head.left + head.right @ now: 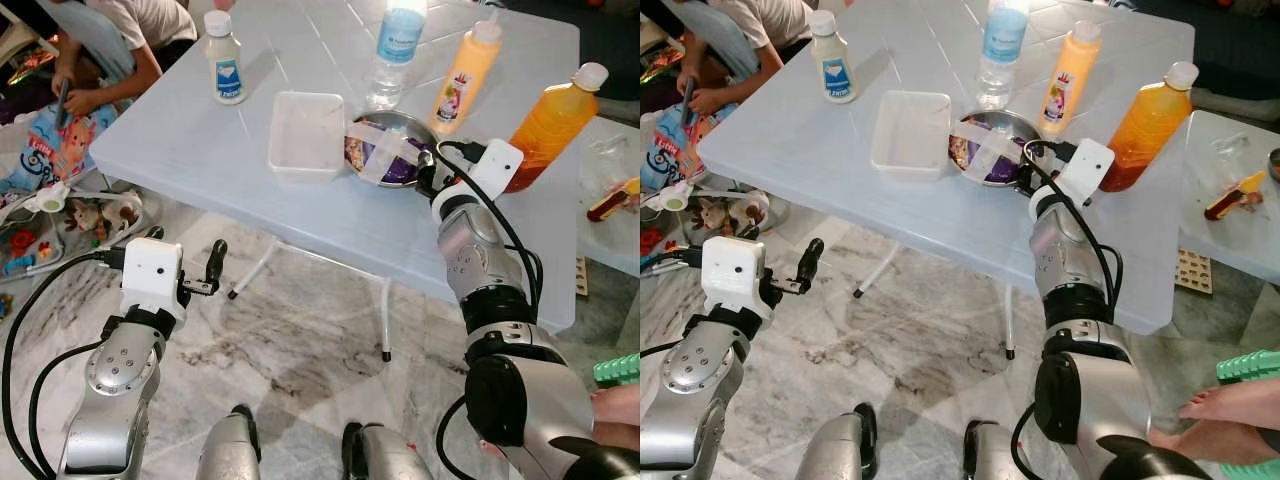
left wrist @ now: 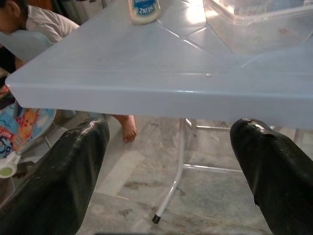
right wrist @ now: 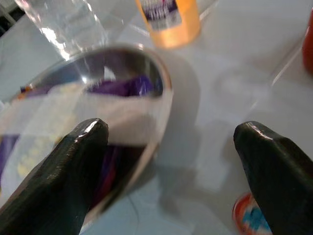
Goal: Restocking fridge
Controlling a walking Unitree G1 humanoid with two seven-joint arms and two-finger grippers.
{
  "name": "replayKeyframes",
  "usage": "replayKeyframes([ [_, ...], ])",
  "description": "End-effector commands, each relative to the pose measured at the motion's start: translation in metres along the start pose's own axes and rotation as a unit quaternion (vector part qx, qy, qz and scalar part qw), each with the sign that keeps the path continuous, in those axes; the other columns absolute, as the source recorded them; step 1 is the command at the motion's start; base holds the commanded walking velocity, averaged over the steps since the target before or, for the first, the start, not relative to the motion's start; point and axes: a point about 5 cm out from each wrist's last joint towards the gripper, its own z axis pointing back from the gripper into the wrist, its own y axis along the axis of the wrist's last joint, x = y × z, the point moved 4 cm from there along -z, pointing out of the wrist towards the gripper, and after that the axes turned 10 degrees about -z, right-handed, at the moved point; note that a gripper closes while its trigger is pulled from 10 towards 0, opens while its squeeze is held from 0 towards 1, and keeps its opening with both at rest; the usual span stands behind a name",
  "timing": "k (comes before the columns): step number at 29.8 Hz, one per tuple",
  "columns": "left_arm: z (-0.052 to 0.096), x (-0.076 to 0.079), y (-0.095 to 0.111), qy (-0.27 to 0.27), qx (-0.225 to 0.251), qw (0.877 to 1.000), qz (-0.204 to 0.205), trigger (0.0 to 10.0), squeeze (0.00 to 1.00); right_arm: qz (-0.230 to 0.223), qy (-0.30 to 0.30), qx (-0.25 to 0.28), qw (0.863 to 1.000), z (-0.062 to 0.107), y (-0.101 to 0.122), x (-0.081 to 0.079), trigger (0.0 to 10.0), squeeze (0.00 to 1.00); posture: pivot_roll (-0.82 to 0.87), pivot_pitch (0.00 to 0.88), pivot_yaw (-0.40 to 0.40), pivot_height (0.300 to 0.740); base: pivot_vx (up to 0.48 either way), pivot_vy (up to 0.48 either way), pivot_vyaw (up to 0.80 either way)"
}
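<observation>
A metal bowl [image 1: 385, 150] with purple contents under clear film stands on the pale blue table [image 1: 200, 150], beside an empty clear plastic container [image 1: 305, 135]. My right gripper [image 3: 171, 142] hangs open just above the bowl's near right rim [image 3: 161, 93], one finger over the bowl, the other over bare table. Behind stand a white mayonnaise bottle [image 1: 226, 62], a water bottle [image 1: 395, 50], a yellow-orange bottle [image 1: 465, 75] and a large orange juice bottle [image 1: 548, 125]. My left gripper [image 1: 185, 250] is open, short of the table's near edge [image 2: 146, 90].
A person [image 1: 120, 40] sits on the floor at the table's far left among toys [image 1: 60, 150]. A second table [image 1: 610, 200] with small items stands right. A bare foot [image 1: 1230, 405] and a green basket [image 1: 618, 370] are near my right side. White table legs [image 1: 385, 320] stand underneath.
</observation>
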Motion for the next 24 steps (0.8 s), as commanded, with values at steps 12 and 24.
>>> replayKeyframes([
  [12, -0.002, -0.004, 0.003, -0.001, 0.003, 1.000, -0.010, 10.0, 0.00, -0.081, -0.008, -0.068, 0.994, 0.002, -0.025, -0.009, 10.0, 0.00, 0.10, 0.203, -0.035, 0.740, 0.000, 0.000, 0.00],
  [24, -0.005, -0.004, 0.003, 0.002, 0.003, 1.000, -0.010, 10.0, 0.00, -0.145, -0.008, -0.124, 0.982, 0.005, -0.039, -0.029, 10.0, 0.00, 0.10, 0.192, -0.041, 0.740, 0.000, 0.000, 0.00],
])
